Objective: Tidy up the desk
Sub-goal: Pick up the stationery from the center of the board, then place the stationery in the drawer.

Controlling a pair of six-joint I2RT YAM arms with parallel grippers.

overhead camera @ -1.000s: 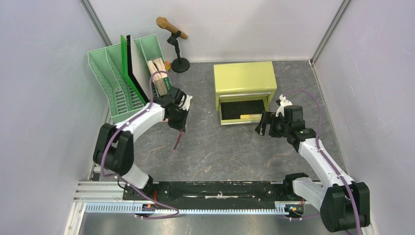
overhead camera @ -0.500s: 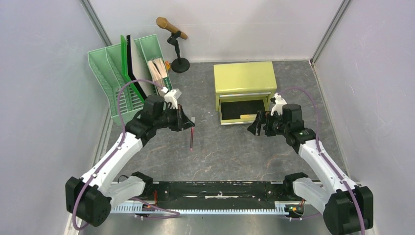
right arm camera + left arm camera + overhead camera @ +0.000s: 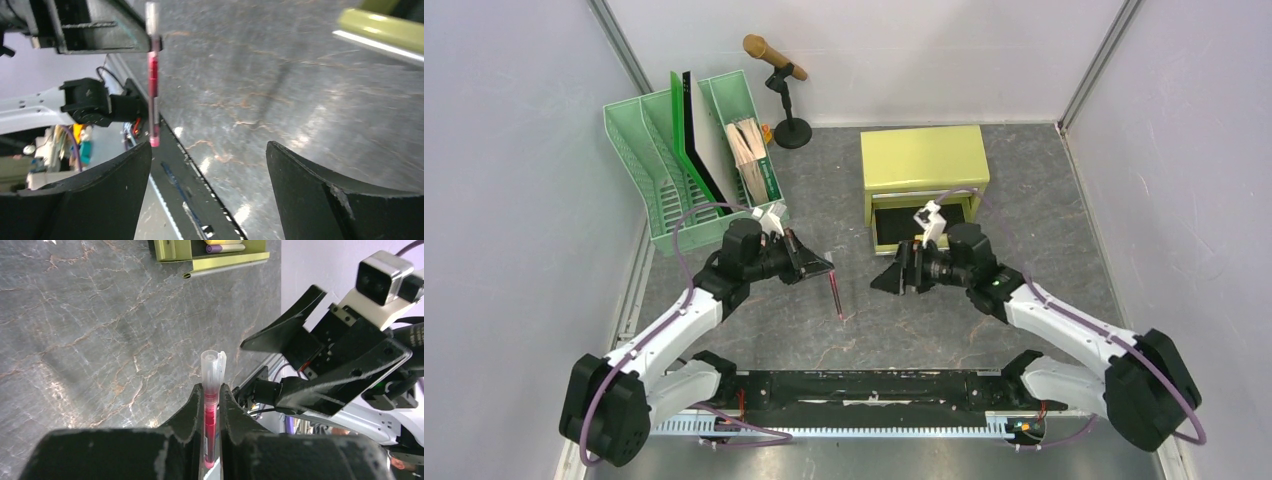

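The desk (image 3: 1024,190) is a dark grey veined tabletop between pale walls. My left gripper (image 3: 822,266) is shut on a red pen with a clear cap (image 3: 835,298), which hangs down over the middle of the desk. In the left wrist view the pen (image 3: 211,405) sits clamped between the fingers. My right gripper (image 3: 886,281) is open and empty, facing the pen from the right, a short gap away. The right wrist view shows the pen (image 3: 152,75) ahead, left of the gap between the jaws.
A yellow-green cabinet (image 3: 924,160) stands at the back with its lower drawer (image 3: 921,225) open, holding small items. A green file rack (image 3: 686,150) with folders stands at the back left. A microphone on a stand (image 3: 777,72) is by the back wall.
My left arm has carried the pen up and to the right, toward the middle. My right arm has swung left from the drawer, gripper open, to face the pen.
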